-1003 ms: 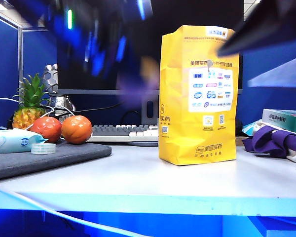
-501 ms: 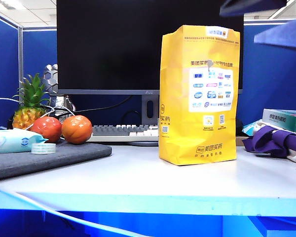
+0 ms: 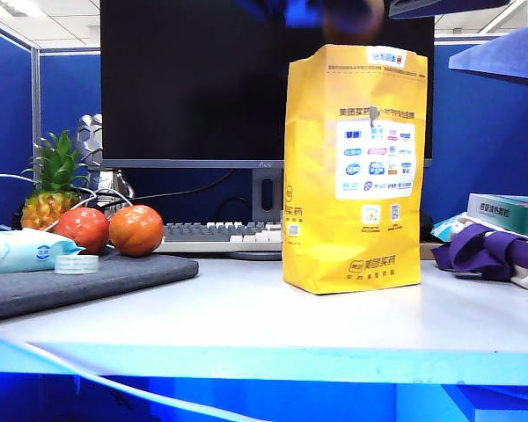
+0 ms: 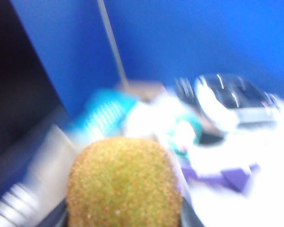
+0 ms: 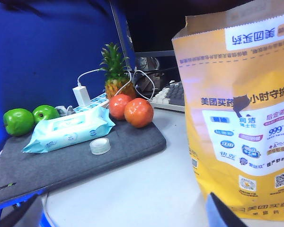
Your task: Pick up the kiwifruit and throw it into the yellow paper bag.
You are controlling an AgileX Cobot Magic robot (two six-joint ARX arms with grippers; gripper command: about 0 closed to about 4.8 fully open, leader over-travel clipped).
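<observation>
Fuzzy-skinned kiwifruit [image 4: 124, 182], light and bruisable, clenched across its middle by my left gripper [image 4: 124, 220]; right gripper open and empty.

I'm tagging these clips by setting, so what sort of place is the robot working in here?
Most likely an office desk in a cubicle: a dark monitor with a keyboard below it, and blue partition walls around. The yellow paper bag stands on the desk.

The left gripper [image 3: 334, 13] is blurred and cut off above the yellow paper bag [image 3: 352, 167], where the kiwifruit [image 4: 123, 184] is partly cropped.
</observation>
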